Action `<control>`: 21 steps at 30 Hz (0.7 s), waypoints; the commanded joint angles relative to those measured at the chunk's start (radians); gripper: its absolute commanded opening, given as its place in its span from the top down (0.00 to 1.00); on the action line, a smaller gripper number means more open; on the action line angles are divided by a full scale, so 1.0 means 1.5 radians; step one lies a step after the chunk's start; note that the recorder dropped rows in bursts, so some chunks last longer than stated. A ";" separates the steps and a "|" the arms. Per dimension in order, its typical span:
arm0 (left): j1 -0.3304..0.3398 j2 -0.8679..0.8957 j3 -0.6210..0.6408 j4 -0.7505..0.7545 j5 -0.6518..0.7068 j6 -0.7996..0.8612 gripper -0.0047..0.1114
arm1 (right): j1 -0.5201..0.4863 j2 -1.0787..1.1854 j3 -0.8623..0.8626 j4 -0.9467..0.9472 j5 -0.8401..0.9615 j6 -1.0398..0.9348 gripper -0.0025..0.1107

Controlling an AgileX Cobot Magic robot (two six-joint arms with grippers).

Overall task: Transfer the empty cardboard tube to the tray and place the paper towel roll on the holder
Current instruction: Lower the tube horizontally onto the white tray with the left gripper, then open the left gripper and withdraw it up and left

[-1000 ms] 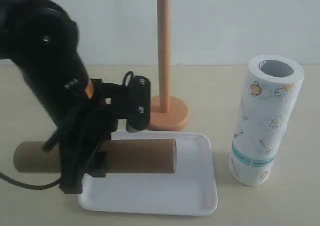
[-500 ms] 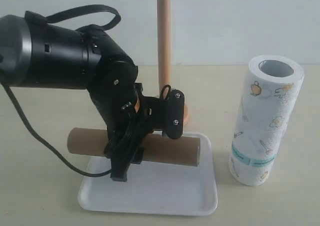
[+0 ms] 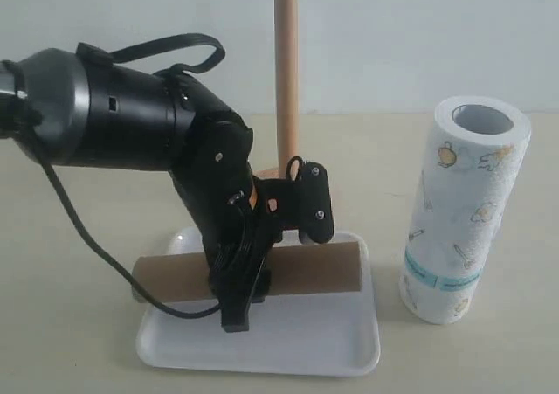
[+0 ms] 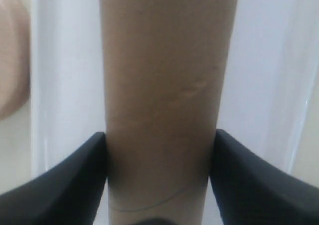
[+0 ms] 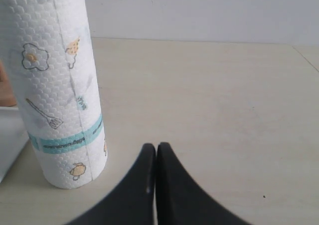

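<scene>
Found the left gripper (image 4: 159, 137) clamped on the empty cardboard tube (image 3: 314, 267) near mid-length, 1 black finger pressed against each side. Noted the tube lying level across the tray (image 3: 349, 350), toward the front edge of the worktop (image 3: 61, 359), left end jutting past the tray's left rim, right end inside the right rim; could not tell whether it touched the tray floor. Spotted the holder (image 3: 286, 79) upright just behind the tray, nearer the back edge. Saw the paper towel roll (image 3: 463, 210) standing on end toward the right edge, just beside the tray. Found the right gripper (image 5: 156, 152) apart from the roll, fingertips pressed together, holding nothing.
</scene>
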 commanded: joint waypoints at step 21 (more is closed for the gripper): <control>-0.006 0.010 -0.034 0.015 0.113 -0.068 0.31 | 0.002 -0.003 -0.001 0.000 -0.002 -0.002 0.98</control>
